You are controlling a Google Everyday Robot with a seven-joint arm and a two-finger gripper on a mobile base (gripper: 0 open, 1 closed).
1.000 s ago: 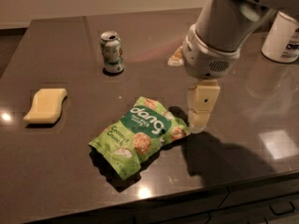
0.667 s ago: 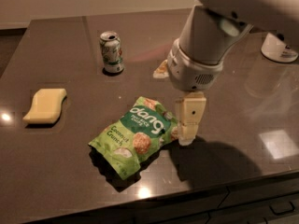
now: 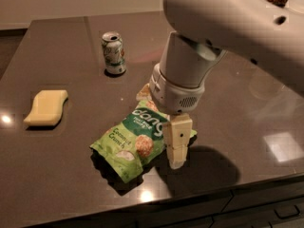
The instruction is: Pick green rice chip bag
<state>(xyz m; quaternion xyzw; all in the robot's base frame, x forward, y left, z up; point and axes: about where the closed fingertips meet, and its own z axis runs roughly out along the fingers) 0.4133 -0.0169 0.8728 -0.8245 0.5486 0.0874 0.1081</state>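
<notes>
The dark surface (image 3: 247, 108) fills most of the room's view, and the things on it are spread well apart, so nothing crowds whatever is to be lifted. Over the middle hangs the robot's thick white arm (image 3: 223, 18), its wrist pointing straight down, which I take to be the posture for a grab from above.

Under that wrist lies the green rice chip bag (image 3: 133, 137), flat on its back with its printed face up, running at a slant from the lower left up toward the wrist. Lying flat it gives little to pinch from above, which is probably why the arm goes for the bag's upper end.

The hand (image 3: 159, 129) sits low at that end, spread apart. One of its fingers (image 3: 178, 141) stands on the near side, against the bag's right edge, and the other peeks out on the far side by the bag's top corner. The bag's end is between them, not yet squeezed. To my eye the closing pinch is what comes next.

Off to the left rests a pale yellow sponge (image 3: 46, 108), and behind stands a soda can (image 3: 114, 53), both clear of the arm.
</notes>
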